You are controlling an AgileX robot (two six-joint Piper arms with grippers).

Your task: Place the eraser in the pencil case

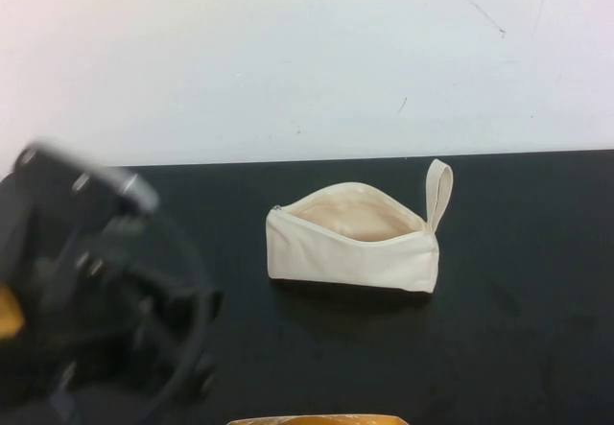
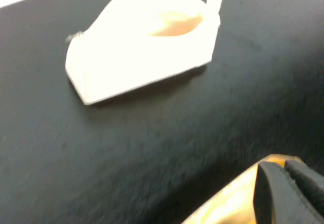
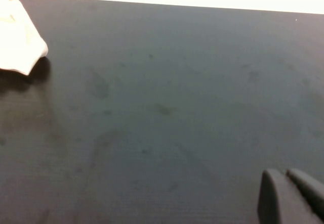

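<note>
The pencil case (image 1: 353, 240) is seen lying on the dark tabletop (image 1: 518, 329) near its far edge, zip open and pale lining exposed, with its loop strap (image 1: 438, 193) standing up at the end toward the robot's right. Its long axis runs roughly left to right across the high view, the mouth facing up and slightly back.

The left gripper (image 2: 286, 188) is shown in the left wrist view over a yellow-orange object (image 2: 238, 198), with the case well apart and ahead of it; in the high view the left arm (image 1: 86, 291) is a blurred mass low on the left side. Its jaws are shut and holding nothing.

The right gripper (image 3: 291, 196) is seen above bare tabletop, with only a corner of the case at the frame's edge; its jaws are shut on nothing too.

The eraser cannot be made out in any view. The left arm is judged the nearer to the case's open mouth.
</note>
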